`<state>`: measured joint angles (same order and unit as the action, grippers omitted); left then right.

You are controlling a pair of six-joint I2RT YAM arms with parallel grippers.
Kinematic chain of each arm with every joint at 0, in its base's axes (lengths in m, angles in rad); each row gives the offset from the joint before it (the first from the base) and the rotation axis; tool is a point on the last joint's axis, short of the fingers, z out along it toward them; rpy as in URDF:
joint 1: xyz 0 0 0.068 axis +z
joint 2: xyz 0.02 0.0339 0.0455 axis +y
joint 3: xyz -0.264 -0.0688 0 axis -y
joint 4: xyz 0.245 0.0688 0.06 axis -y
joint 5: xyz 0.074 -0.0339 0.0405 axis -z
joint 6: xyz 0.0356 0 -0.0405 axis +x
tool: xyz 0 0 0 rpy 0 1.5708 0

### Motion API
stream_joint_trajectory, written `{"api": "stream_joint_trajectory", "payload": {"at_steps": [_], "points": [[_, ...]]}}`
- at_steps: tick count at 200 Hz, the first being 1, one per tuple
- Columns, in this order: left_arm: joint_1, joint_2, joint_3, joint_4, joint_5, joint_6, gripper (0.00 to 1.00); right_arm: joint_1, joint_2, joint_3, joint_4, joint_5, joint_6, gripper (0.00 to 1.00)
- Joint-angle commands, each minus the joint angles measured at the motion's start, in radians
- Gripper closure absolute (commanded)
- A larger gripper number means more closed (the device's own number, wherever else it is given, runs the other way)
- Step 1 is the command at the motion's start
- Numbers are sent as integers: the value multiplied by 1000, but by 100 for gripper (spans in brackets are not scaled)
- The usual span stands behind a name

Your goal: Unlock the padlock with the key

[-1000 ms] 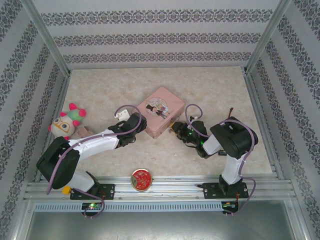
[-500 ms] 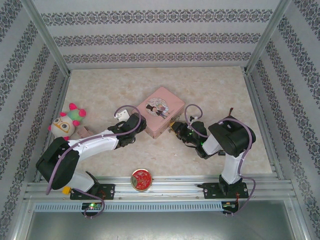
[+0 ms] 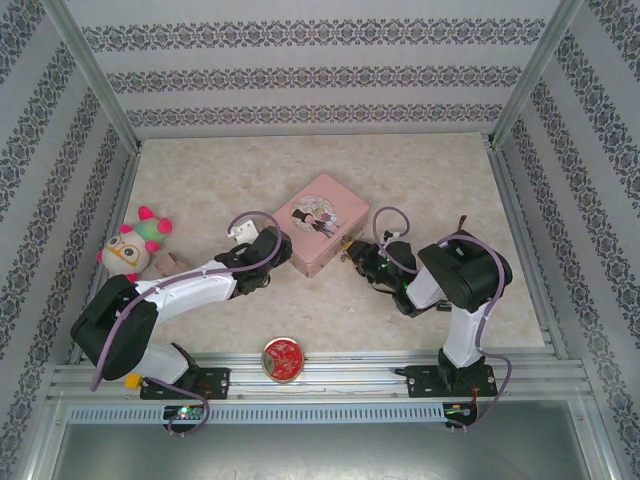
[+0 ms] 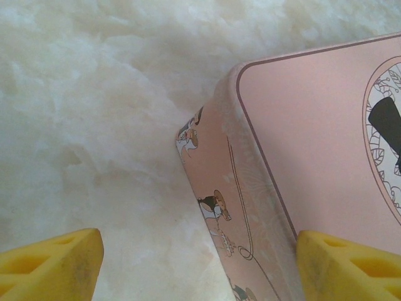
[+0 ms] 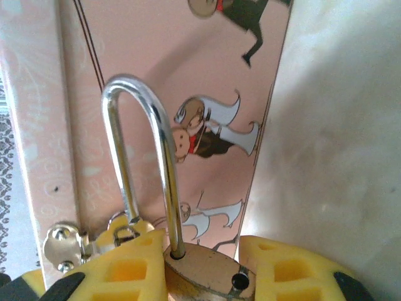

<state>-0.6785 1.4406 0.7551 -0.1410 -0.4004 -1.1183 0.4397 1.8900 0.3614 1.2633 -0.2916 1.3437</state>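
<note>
two arms are on the pink tin box (image 3: 322, 222) right now, one at each near side. the right gripper (image 5: 200, 251) is in at the box's right-hand wall. its yellow fingers (image 5: 257, 251) are clamped on the brass body of the padlock (image 5: 195, 277), a firm pinch on the lock. the silvery shackle (image 5: 141, 157) arches up against the box wall. one leg is sunk in the body, the other runs down by the little hasp (image 5: 62, 241) on the box edge. it's not latched.

the left gripper (image 4: 200, 263) hovers at the box's left near corner, jaws spread wide, the corner between them and nothing gripped.

i read this as the taking-off step, with the lock already open and coming off the hasp. there's a small dark hole on the lock body, the socket for the shackle's free leg. the next move, i'd say, is the right gripper drawing the open lock away from the box.

the plush toy (image 3: 135, 245) sits well left of the box. the round red tin (image 3: 283, 358) lies on the arm-base side of the box.
</note>
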Motion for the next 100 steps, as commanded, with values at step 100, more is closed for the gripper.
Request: {"api": "stream_joint_trajectory", "payload": {"at_steps": [100], "points": [[23, -15, -31, -75, -10, 20, 21, -45, -106, -56, -36, 55, -97, 100]]}}
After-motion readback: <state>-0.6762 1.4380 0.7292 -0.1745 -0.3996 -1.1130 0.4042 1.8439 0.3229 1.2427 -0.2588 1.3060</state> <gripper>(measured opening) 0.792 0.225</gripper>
